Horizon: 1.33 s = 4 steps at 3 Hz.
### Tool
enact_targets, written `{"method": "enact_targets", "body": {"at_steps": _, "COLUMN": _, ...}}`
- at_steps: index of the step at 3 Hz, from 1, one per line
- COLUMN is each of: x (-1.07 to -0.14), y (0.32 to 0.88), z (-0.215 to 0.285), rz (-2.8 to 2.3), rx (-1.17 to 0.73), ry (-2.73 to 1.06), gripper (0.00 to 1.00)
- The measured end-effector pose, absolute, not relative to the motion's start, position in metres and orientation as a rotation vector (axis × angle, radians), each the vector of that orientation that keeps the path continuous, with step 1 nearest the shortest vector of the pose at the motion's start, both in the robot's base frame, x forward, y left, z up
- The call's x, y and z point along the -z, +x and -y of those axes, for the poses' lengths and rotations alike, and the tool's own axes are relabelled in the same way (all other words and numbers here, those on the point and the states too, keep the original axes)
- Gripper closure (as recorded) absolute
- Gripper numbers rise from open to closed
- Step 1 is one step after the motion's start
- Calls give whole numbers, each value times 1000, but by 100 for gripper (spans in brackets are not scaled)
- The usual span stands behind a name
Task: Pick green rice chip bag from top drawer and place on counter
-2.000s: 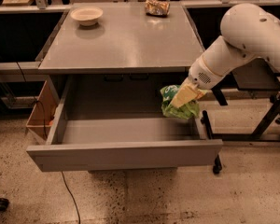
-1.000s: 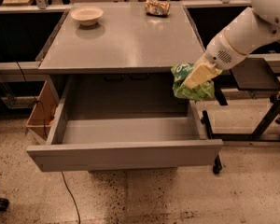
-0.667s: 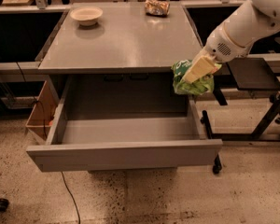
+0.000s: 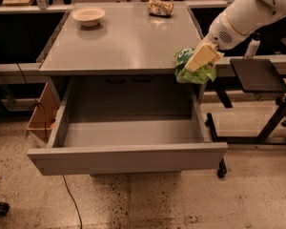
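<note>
My arm has risen and pulled back toward the right since two seconds ago, and the green rice chip bag (image 4: pixel 199 74) has come up out of the right rear corner of the top drawer (image 4: pixel 128 159). It now hangs at the counter's (image 4: pixel 124 42) right edge, near the front corner. My gripper (image 4: pixel 196 62) is there with it, its pale fingers (image 4: pixel 203 55) clamped across the bag's middle.

I count one green bag, one open drawer, one counter. On the counter's far end sit one pale bowl (image 4: pixel 88 15) and one brownish-gold snack bag (image 4: pixel 160 7), well apart. One black side table (image 4: pixel 258 74) stands to the right, and one cardboard box (image 4: pixel 40 116) leans at the left.

My fingers cover much of the bag, and its white lettering is unreadable. Whether the bag touches the counter edge, I cannot tell. My arm is cut off at the top right corner. The drawer's rear lies in shadow.

The counter is smooth grey with a faint sheen. The floor (image 4: pixel 257 194) is speckled beige, with a dark cable (image 4: pixel 69 194) trailing across it.
</note>
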<state>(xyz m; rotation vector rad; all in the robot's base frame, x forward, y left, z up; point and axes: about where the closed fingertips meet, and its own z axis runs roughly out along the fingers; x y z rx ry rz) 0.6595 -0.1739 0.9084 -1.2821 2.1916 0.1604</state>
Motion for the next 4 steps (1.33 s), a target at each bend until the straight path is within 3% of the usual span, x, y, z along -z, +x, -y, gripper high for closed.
{"method": "enact_targets", "body": {"at_steps": 2, "x": -952, "y": 664, "z": 185, "rz": -2116, "rx": -130, "ry": -1281, "gripper": 100}}
{"method": "enact_targets", "body": {"at_steps": 4, "x": -928, "y": 713, "z": 151, "rz": -2011, "rx": -111, "ry": -1169, "gripper": 100}}
